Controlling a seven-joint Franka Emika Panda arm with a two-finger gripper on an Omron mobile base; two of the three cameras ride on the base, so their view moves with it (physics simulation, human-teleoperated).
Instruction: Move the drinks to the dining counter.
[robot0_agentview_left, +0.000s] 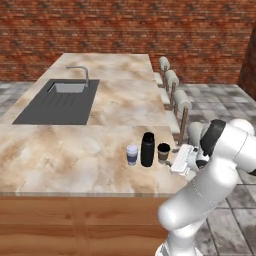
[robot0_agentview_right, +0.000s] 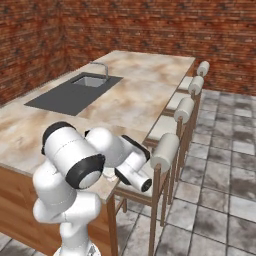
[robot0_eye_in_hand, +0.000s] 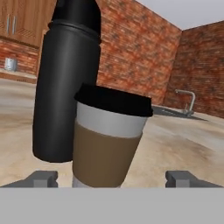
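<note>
Three drinks stand close together near the front right edge of the dining counter (robot0_agentview_left: 75, 145): a small white cup with a dark band (robot0_agentview_left: 132, 154), a tall black bottle (robot0_agentview_left: 147, 149) and a short coffee cup with a tan sleeve (robot0_agentview_left: 163, 151). My gripper (robot0_agentview_left: 172, 162) is level with the coffee cup, just to its right, and open. In the hand view the coffee cup (robot0_eye_in_hand: 109, 144) stands upright between my spread fingertips (robot0_eye_in_hand: 41, 178), with a gap on each side. The black bottle (robot0_eye_in_hand: 65, 87) rises right behind it.
A dark inset sink (robot0_agentview_left: 60, 102) with a faucet (robot0_agentview_left: 80, 72) lies in the counter's left half. Padded stools (robot0_agentview_left: 182, 102) line its right side, the nearest one (robot0_agentview_right: 165, 150) close beside my arm. Brick walls (robot0_agentview_left: 125, 25) lie behind, and the floor on the right is tiled.
</note>
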